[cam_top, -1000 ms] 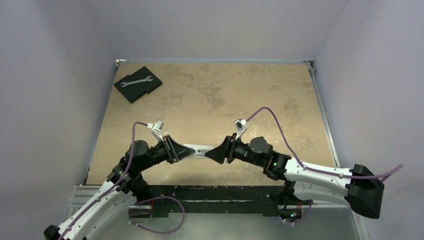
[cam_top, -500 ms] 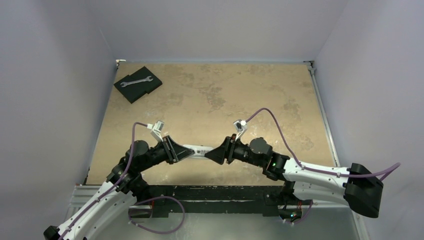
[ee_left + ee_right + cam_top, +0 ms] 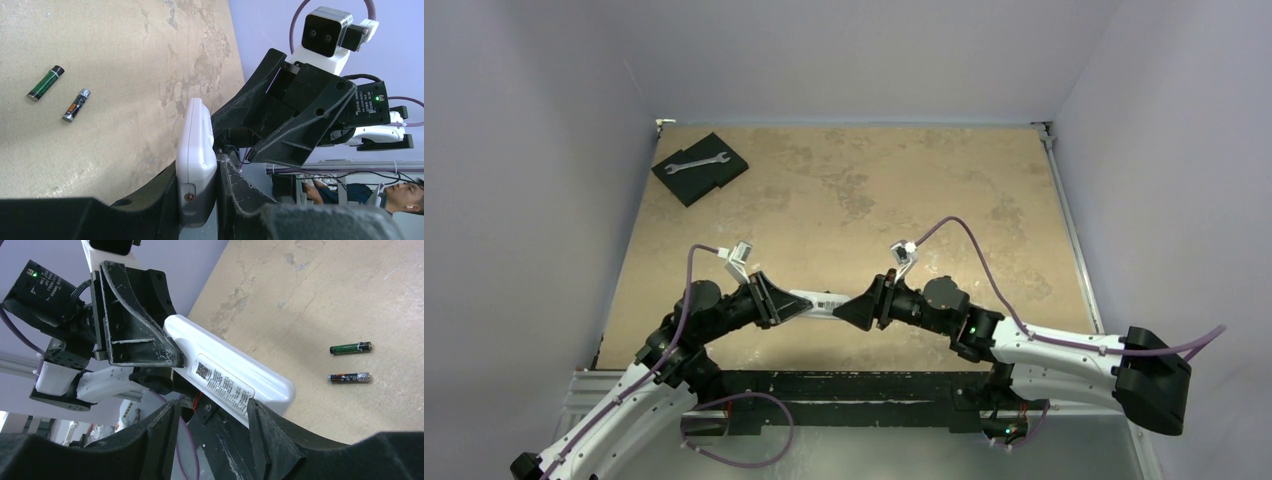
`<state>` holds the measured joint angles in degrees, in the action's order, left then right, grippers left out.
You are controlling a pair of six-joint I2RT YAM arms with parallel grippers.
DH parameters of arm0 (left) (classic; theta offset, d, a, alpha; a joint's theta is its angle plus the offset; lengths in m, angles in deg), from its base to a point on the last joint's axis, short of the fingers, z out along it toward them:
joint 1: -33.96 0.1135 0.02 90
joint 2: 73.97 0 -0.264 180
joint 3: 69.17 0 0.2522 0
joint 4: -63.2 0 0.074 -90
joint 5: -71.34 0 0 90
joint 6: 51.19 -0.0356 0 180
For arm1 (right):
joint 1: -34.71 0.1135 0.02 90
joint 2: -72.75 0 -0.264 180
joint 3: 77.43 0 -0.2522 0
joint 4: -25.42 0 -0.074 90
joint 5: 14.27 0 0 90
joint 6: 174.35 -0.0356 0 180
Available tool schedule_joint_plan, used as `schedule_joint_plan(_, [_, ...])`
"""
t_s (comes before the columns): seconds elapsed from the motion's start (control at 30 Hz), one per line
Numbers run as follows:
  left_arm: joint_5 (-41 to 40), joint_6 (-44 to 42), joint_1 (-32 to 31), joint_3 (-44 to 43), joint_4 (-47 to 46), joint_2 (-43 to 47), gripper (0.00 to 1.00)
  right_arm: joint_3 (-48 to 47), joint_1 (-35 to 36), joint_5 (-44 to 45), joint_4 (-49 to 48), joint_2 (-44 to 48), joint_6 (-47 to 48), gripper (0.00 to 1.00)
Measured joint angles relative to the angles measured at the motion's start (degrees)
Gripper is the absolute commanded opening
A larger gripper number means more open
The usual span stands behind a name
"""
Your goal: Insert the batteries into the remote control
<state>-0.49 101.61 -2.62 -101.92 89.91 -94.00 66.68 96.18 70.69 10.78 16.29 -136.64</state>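
Note:
The white remote control [image 3: 822,300] hangs above the table's near edge between the two arms. My left gripper [image 3: 196,175] is shut on one of its ends, label side turned away from the table. My right gripper [image 3: 212,407] stands open at the other end, one fingertip [image 3: 256,410] touching the printed label [image 3: 222,382]; nothing is between its fingers. Two batteries lie apart on the table beyond: a green one [image 3: 351,348] and a dark one with orange print [image 3: 349,378], also seen as the green battery [image 3: 46,83] and the dark battery [image 3: 76,105]. I cannot make them out in the top view.
A black foam pad [image 3: 714,178] carrying a silver wrench [image 3: 694,161] lies at the back left corner. Grey walls close in the table on three sides. The metal rail with both arm bases [image 3: 844,390] runs along the near edge.

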Motion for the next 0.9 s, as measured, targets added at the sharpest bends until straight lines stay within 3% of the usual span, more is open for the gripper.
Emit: schedule_joint_plan(0.9, [-2.2,-0.9,-0.4,-0.2,3.8,-2.0,0.0,-0.4,2.8,-2.1,-4.5,2.7,-0.3,0.59])
